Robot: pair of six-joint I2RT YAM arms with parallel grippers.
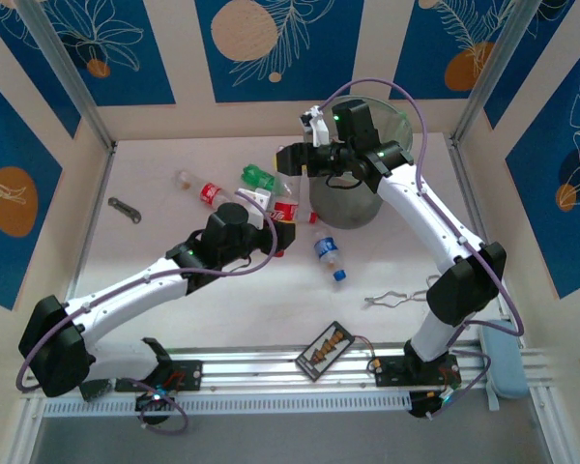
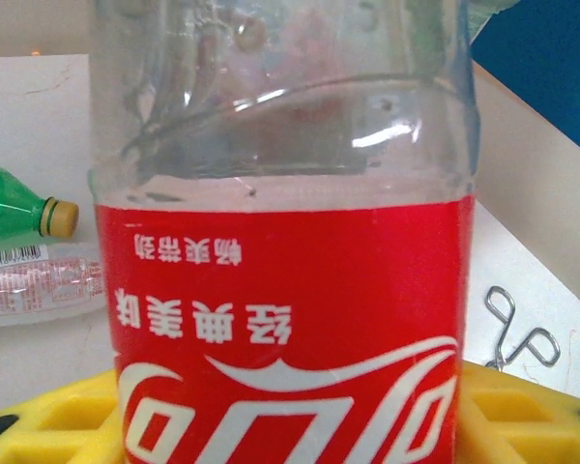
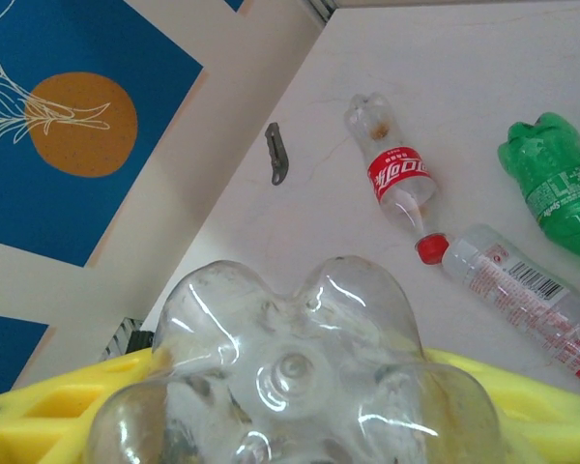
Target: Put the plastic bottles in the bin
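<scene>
My left gripper point(image 1: 281, 228) sits just in front of the bin point(image 1: 348, 208), toward its left side. Its yellow fingers point(image 2: 77, 396) press on both sides of a red-labelled bottle point(image 2: 290, 309), which is held off the table between them with its label upside down.

My right gripper point(image 1: 288, 160) is up beside the bin's left wall, above the table point(image 3: 300, 222). Its fingers point(image 3: 58, 416) are closing on either side of a clear bottle point(image 3: 290, 367), lobed base toward my wrist camera. Whether that is the red-labelled bottle's other end I cannot tell.

A green bottle point(image 3: 551, 179) lies left of the bin, and a blue-labelled bottle point(image 1: 329, 253) lies just in front of it.
</scene>
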